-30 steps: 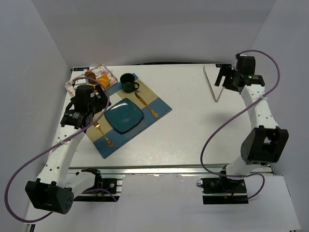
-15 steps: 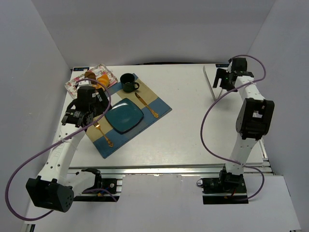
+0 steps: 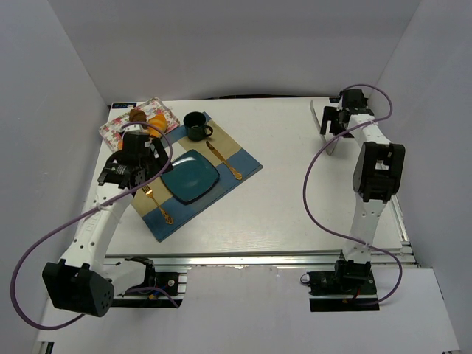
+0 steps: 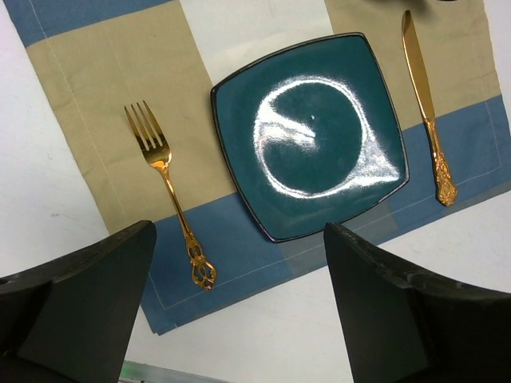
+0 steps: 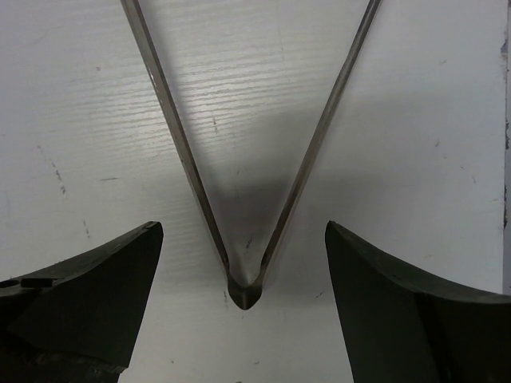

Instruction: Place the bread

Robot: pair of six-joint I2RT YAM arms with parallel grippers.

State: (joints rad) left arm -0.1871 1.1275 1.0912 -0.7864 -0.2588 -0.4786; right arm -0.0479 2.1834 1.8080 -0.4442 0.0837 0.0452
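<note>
The bread (image 3: 157, 119) shows as a small orange shape on the floral tray (image 3: 118, 127) at the back left, next to a dark brown pastry (image 3: 137, 114). The square teal plate (image 3: 190, 177) (image 4: 319, 136) lies bare on the striped placemat (image 3: 236, 158). My left gripper (image 3: 139, 168) (image 4: 239, 231) hovers open and empty over the plate's near left edge. At the back right, my right gripper (image 3: 333, 125) (image 5: 242, 227) is open, with its fingers on either side of the hinge end of metal tongs (image 5: 243, 287) lying on the table.
A dark green mug (image 3: 195, 125) stands at the placemat's far corner. A gold fork (image 4: 164, 179) lies left of the plate and a gold knife (image 4: 427, 112) right of it. The tongs' (image 3: 324, 133) two arms spread away from the right gripper.
The right arm has folded back and brought its gripper left, down over the tongs. The left gripper has shifted slightly toward the plate.
</note>
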